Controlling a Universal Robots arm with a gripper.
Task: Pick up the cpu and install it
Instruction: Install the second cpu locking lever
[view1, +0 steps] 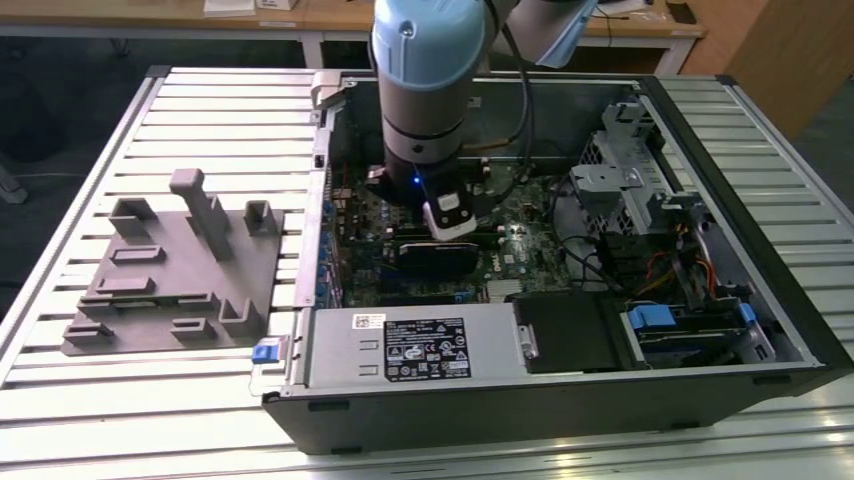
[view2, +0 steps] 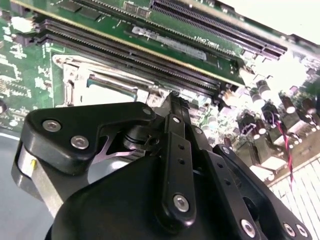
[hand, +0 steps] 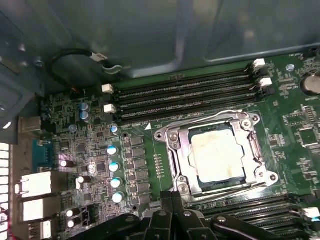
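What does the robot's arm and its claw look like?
The arm is a fat round tube, pale blue on top and silver-grey lower down, with a tiny blue light near the wrist. The claw is black, built from flat bars joined by shiny round silver screws.

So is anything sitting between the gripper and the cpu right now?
Nothing visible does. In the first wrist view the cpu lies in the socket frame with its pale top uncovered, and the gripper sits just beside the frame, with only bare motherboard between them.

Robotics lab, slatted aluminium workbench (view1: 80, 420), open computer case (view1: 561, 400)
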